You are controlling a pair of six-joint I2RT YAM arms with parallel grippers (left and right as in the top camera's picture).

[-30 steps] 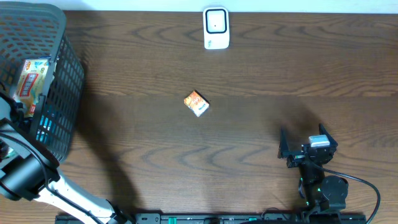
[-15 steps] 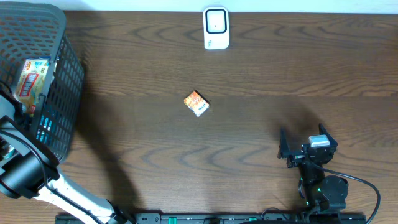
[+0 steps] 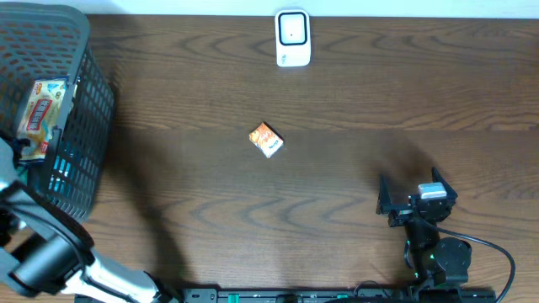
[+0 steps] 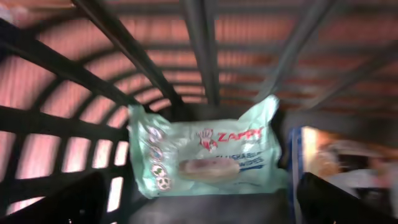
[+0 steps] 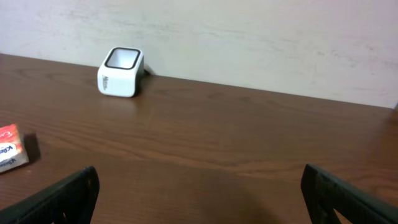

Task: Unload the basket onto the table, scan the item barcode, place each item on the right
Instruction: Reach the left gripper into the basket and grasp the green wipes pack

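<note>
Orange box (image 3: 266, 140) lies alone mid-desk (image 3: 354, 109), well apart from the white scanner (image 3: 293, 38) at the far edge. It is likely the item to scan, left in the open where either arm can reach it.

Overhead: black mesh basket (image 3: 84, 126) at far left holds a red-yellow packet (image 3: 38, 114). Left arm (image 3: 42, 252) reaches down into it, so it probably serves as the item bin. Right arm (image 3: 425, 210) sits near front right, clear of the box.

Left wrist: left gripper (image 4: 205, 208) is inside the basket, jaws spread wide, gripping nothing. A mint-green packet (image 4: 211, 155) lies on the basket floor just ahead, with a blurred pack (image 4: 348, 155) to its right.

Right wrist: right gripper (image 5: 199, 186) is low over the desk, jaws spread and empty, facing the scanner, with the box at the left edge. No barcode visible anywhere.
</note>
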